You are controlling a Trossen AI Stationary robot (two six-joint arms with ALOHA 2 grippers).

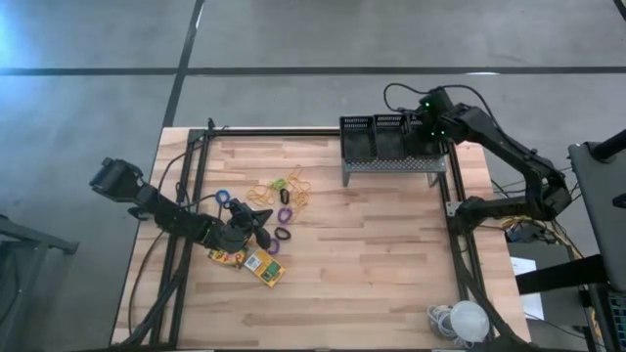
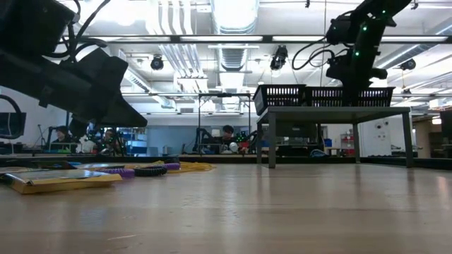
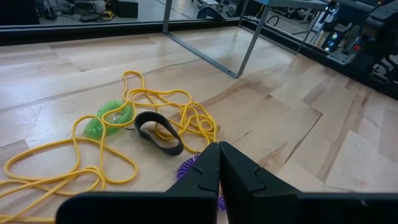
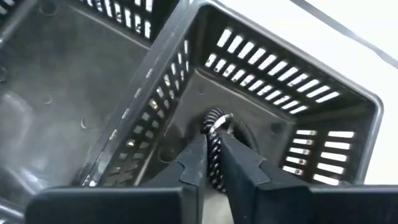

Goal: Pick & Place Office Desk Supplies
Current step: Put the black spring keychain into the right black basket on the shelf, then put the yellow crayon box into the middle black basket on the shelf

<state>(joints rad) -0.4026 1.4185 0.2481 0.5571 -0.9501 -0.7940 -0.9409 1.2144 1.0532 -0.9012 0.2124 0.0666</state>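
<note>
Wooden tabletop (image 1: 372,264) is carrying most supplies at centre left: rubber bands (image 1: 293,188), rings (image 1: 284,235), crayon boxes (image 1: 264,266). I am holding my right end effector (image 4: 214,163) over the rightmost bin (image 4: 348,130), fingers barely parted around a black coiled ring (image 4: 214,134). My left end effector (image 3: 219,163) is waiting closed, empty.

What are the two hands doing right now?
Right hand inside end mesh bin, black coil ring between fingers. Left hand shut, low over rubber bands. Nothing blocking.

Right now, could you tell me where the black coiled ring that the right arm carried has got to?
The black coiled ring sits between the right gripper jaws, inside the rightmost black mesh bin on the grey stand at the table's far right.
</note>
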